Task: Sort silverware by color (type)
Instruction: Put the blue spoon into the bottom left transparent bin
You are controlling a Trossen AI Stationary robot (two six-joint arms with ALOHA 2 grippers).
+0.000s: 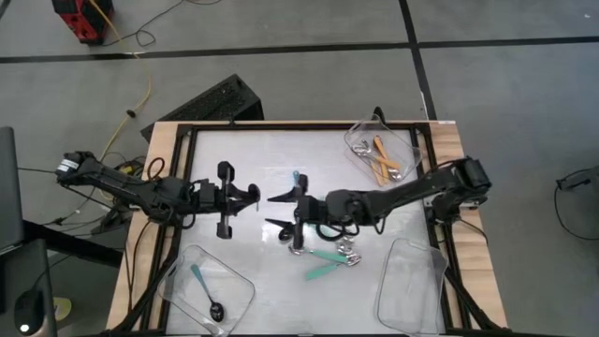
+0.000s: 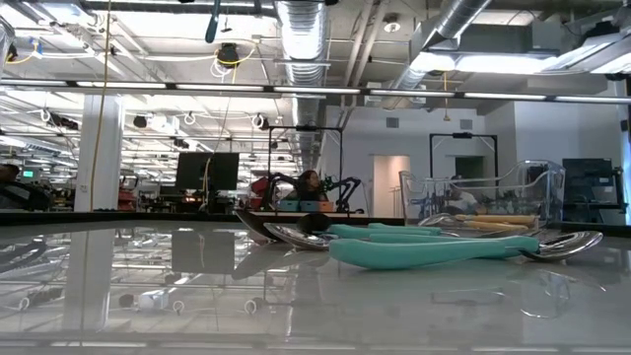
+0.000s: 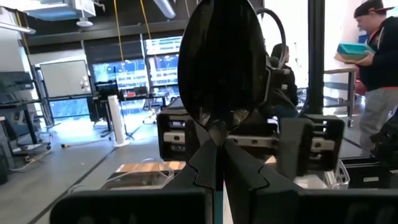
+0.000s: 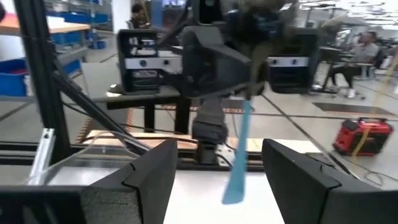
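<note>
L claw (image 3: 217, 168) clenched on thin blue-handled spoon (image 3: 219, 59) w/ glossy black bowl; R claw (image 4: 214, 168) released.

The left gripper (image 1: 255, 193) at 9 o'clock has its jaws closed, facing the right gripper (image 1: 281, 211), jaws wide apart, at centre.

Grey floor (image 1: 281, 37) with dark seams, red generator (image 1: 82, 19), exposed ceiling ducts (image 2: 306, 30), bright strip lights, distant workstations

Teal spoons (image 1: 329, 262) seemingly crowding table (image 1: 243, 159) centre.
</note>
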